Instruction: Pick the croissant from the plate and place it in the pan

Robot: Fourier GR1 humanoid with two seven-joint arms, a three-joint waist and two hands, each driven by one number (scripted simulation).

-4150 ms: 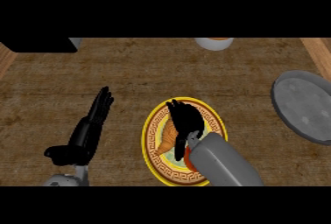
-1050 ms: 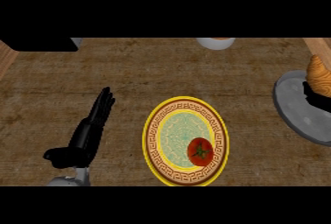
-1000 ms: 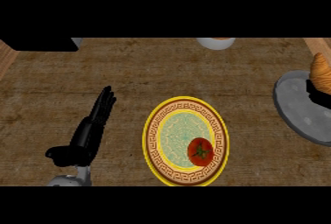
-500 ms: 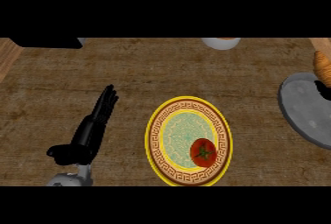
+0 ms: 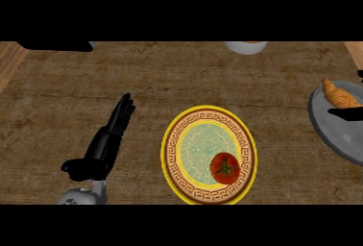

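croissant (image 5: pixel 341 96) at pan (image 5: pixel 342 138) edge, plate (image 5: pixel 169 150) w/ tomato (image 5: pixel 225 168)

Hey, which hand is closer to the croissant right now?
Right. The right hand shows at the view's right edge, against the croissant over the pan; the left hand lies far left, beyond the plate.

A brown, wood-grained counter (image 5: pixel 177 77) fills the frame. On it sit a yellow-rimmed plate (image 5: pixel 202 144) at lower centre, a grey pan (image 5: pixel 340 139) at the right edge, and a pale round vessel (image 5: pixel 245 46) at the top edge.
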